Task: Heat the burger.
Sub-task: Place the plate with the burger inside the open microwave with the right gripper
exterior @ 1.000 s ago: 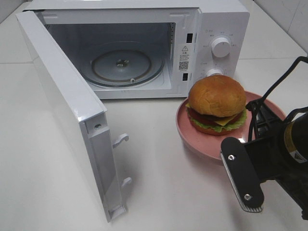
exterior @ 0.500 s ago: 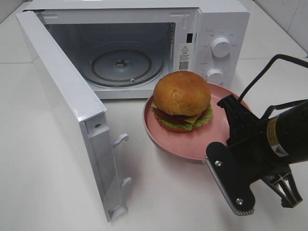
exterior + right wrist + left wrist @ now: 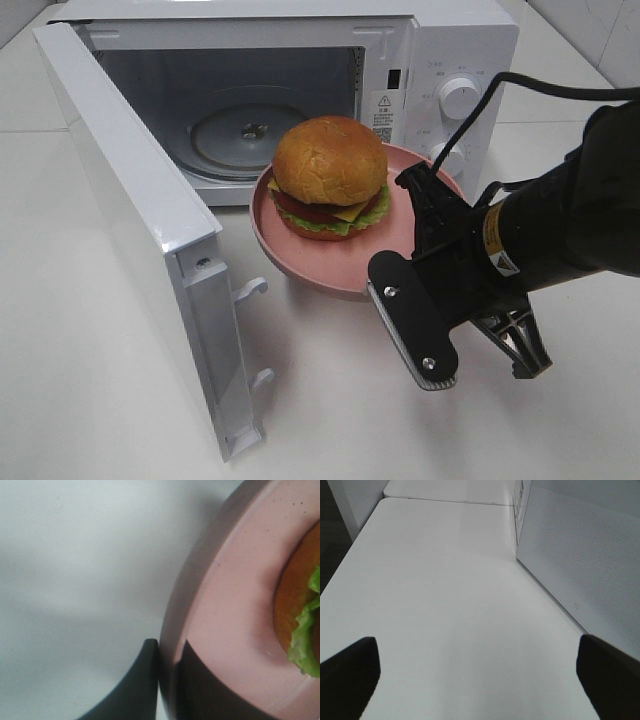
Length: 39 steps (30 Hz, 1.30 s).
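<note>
As right jaws pinch the smooth plate (image 3: 322,258), its burger (image 3: 330,165) sits domed.

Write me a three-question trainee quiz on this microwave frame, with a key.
1. Short answer: what does the burger rest on?
2. Pick one: the right gripper is shut on A) the burger, B) the rim of the pink plate, C) nothing.
3. True or false: the microwave door is shut.
Key: 1. The pink plate. 2. B. 3. False; the microwave door stands open.
</note>
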Each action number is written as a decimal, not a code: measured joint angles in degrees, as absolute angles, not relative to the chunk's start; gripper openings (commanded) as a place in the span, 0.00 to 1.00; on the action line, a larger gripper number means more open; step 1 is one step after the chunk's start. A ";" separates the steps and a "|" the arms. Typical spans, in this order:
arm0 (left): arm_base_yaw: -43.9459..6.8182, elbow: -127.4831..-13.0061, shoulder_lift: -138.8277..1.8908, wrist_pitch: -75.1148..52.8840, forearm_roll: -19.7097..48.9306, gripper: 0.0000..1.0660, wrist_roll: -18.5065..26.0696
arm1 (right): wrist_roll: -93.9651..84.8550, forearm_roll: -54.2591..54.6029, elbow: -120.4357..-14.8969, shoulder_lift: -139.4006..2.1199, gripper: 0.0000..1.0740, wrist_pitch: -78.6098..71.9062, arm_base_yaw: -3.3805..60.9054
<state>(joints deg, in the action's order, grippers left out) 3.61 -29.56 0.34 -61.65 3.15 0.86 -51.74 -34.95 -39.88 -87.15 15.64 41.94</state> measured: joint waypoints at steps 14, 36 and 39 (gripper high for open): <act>3.61 -29.56 0.34 -61.65 3.15 0.94 0.86 | -53.86 -33.29 -47.50 -93.79 0.00 16.50 41.94; 3.61 -29.56 0.34 -61.65 3.15 0.94 0.86 | -62.74 -24.64 -59.70 -102.85 0.00 19.37 41.94; 3.61 -29.56 0.34 -61.65 3.15 0.94 0.86 | -63.20 -24.52 -60.68 -103.59 0.00 19.77 41.94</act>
